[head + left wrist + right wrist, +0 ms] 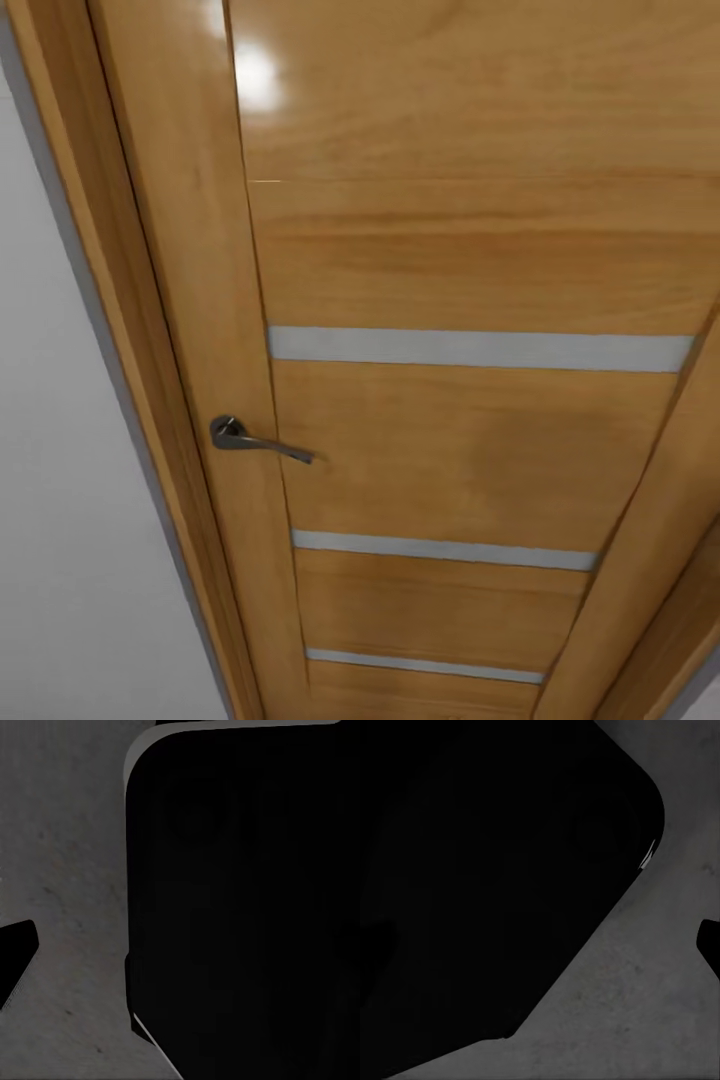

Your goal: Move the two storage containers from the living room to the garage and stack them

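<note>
Facing a closed wooden door (470, 400) with grey lever handle (250, 438), white wall (70, 500) alongside. Below both wrists, mottled grey concrete floor (67, 870) beside a black body (247, 907). Cannot tell either hand's opening. Containers nowhere visible here.

Seen from the left wrist camera, a large matt black, round-cornered part of the robot's own body (247, 907) stands close before the lens, and a small black finger tip (15, 956) shows apart from it, to one side. From the right wrist camera, a similar broad black body part (487, 877) looms close, with a sliver of black finger (711, 945) at the frame's edge, well clear of it. Whether either pair of fingers is parted cannot be told.
</note>
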